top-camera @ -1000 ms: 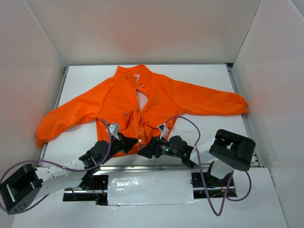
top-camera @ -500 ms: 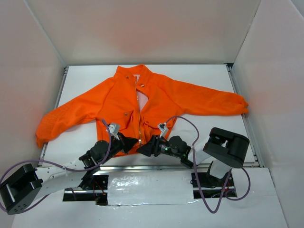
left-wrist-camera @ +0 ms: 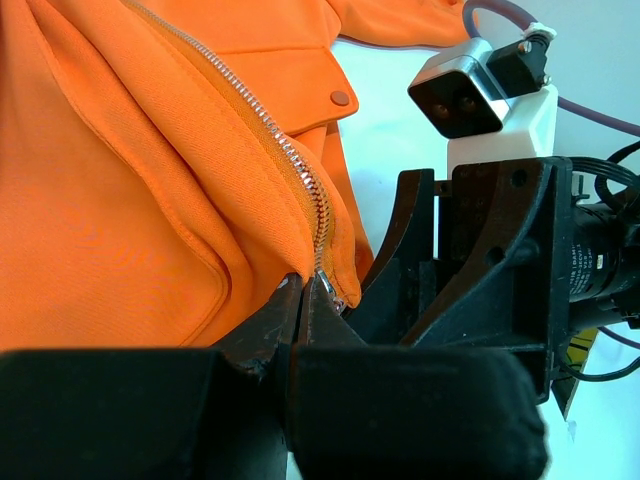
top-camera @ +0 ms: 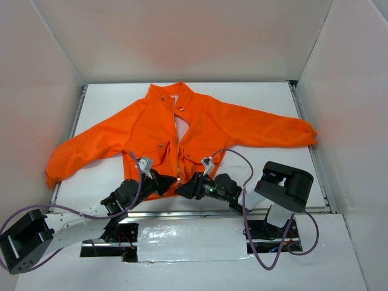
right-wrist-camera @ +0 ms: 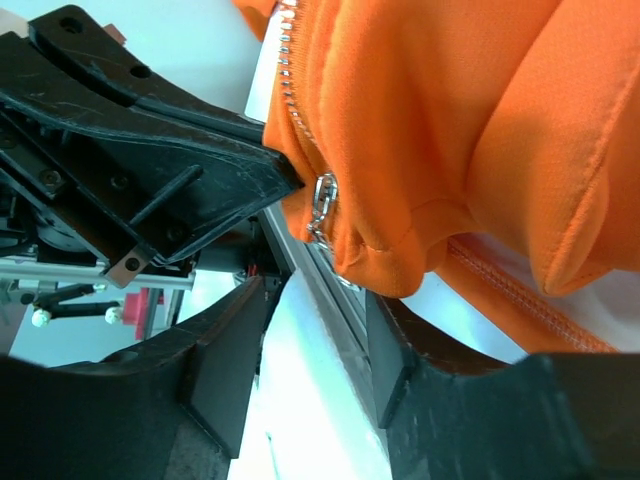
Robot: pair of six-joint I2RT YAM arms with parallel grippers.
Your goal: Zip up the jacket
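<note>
The orange jacket (top-camera: 200,124) lies spread on the white table, front up, collar far, zipper (top-camera: 179,159) down its middle and open at the chest. My left gripper (top-camera: 173,182) is shut on the jacket's bottom hem (left-wrist-camera: 300,262) right beside the zipper's lower end (left-wrist-camera: 322,262). My right gripper (top-camera: 182,192) is open just right of it. In the right wrist view its jaws (right-wrist-camera: 315,345) stand apart below the hem, and the metal zipper pull (right-wrist-camera: 321,205) hangs just above them, untouched. The left gripper's black tip (right-wrist-camera: 280,180) sits next to the pull.
White walls enclose the table on three sides. A metal rail (top-camera: 230,212) runs along the near table edge just under the hem. The jacket's sleeves reach to the left (top-camera: 60,160) and right (top-camera: 297,130). Purple cables (top-camera: 239,159) loop over both arms.
The right arm has shifted slightly left, bringing its open gripper closer to the hem and zipper end. The left gripper stays shut on the hem.
</note>
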